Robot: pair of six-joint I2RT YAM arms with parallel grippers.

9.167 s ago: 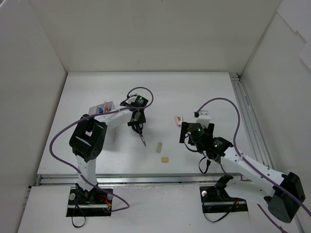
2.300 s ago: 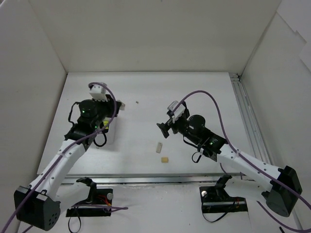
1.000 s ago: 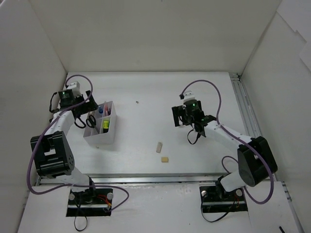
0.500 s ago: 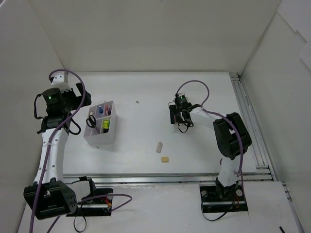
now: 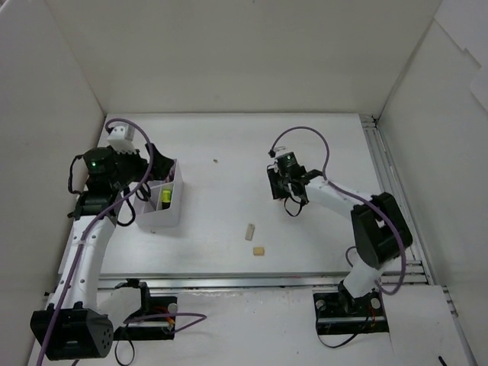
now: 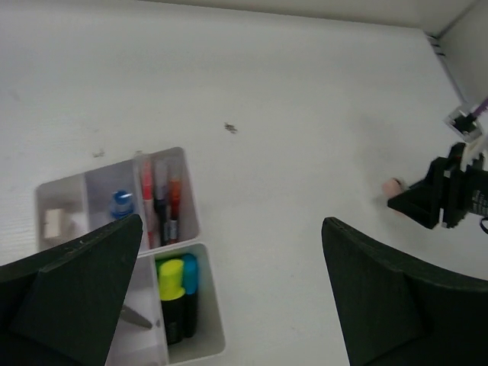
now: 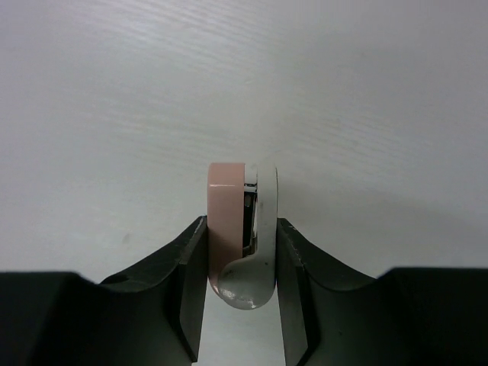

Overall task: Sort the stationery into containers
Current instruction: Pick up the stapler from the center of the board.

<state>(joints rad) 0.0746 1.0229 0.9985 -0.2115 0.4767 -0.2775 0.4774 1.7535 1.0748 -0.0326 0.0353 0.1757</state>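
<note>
The pink-and-white correction tape (image 7: 242, 221) is held up off the table, and my right gripper (image 7: 241, 248) is shut on it, one finger on each flat side. From above, the right gripper (image 5: 277, 183) is at the table's middle right. The white divided container (image 5: 163, 204) sits at the left. It holds dark pens (image 6: 160, 210), yellow, green and blue highlighters (image 6: 177, 293), scissors (image 6: 137, 319) and a white eraser (image 6: 53, 223). My left gripper (image 5: 141, 187) hovers over the container's left side, open and empty. Two beige erasers (image 5: 249, 231) (image 5: 259, 250) lie loose near the front.
High white walls enclose the table (image 5: 229, 145) on three sides. A metal rail (image 5: 385, 175) runs along the right edge. A small dark speck (image 5: 215, 161) lies on the table behind the middle. Purple cables loop off both arms.
My right gripper has closed onto the correction tape. The left arm has swung right, from the far left edge to just over the container's left side, jaws still wide.
</note>
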